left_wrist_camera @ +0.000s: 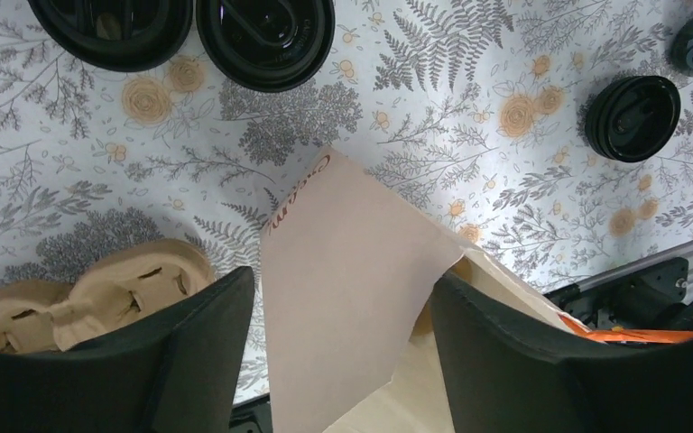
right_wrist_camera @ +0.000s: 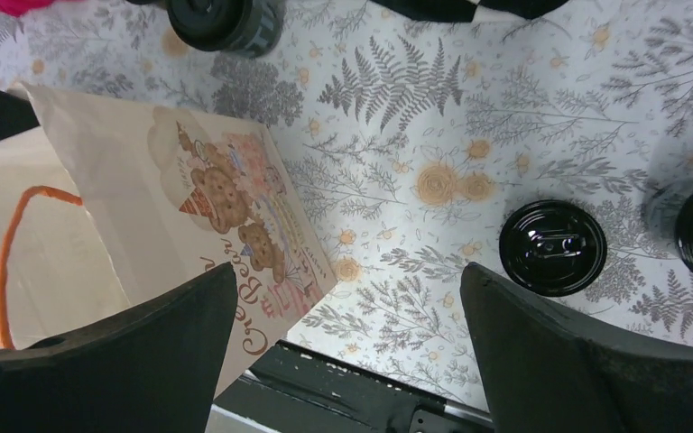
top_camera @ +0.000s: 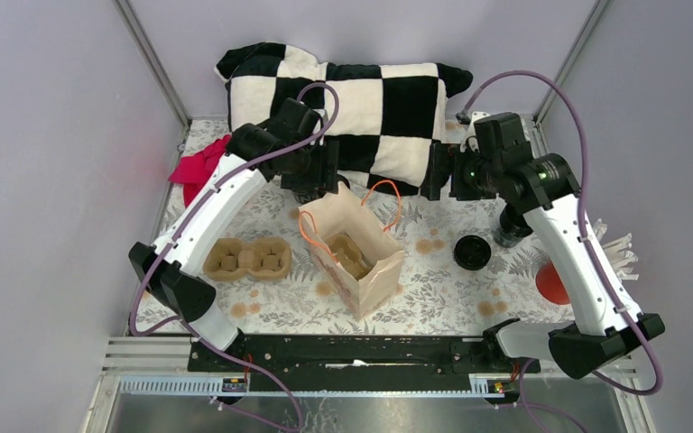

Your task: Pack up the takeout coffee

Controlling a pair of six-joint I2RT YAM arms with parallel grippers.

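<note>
Takeout coffee: small black paper cups, each capped with a round black plastic sip lid with a ridged rim.

- Upright cup (top_camera: 474, 251) is stood on the floral tablecloth (top_camera: 433, 302), right of the paper bag (top_camera: 377, 271) and well apart from it. Mostly the lid top is shown.
- Lettered cup (top_camera: 508, 233) is placed near it, farther right and partly hidden by the right arm. White letters are seen on its side in the left wrist view.
- Third cup (left_wrist_camera: 113, 27) and fourth cup (left_wrist_camera: 266, 32) are seen side by side at the top of the left wrist view, cut off by the frame edge. They cannot be located in the top view.

Left gripper (left_wrist_camera: 343, 284): jaws are held apart and nothing is clamped. It is hung above the bag's back corner, with the bag's upper edge seen between the fingers. Contact with the paper cannot be told.

Right gripper (right_wrist_camera: 347, 271): jaws are spread wide and empty. It is held above the tablecloth, back-right of the bag.

The bag is stood open, with its orange handles loose. One pulp carrier (top_camera: 352, 255) is seen inside it. The spare carrier (top_camera: 246, 260) is laid on the tablecloth just left of the bag.
</note>
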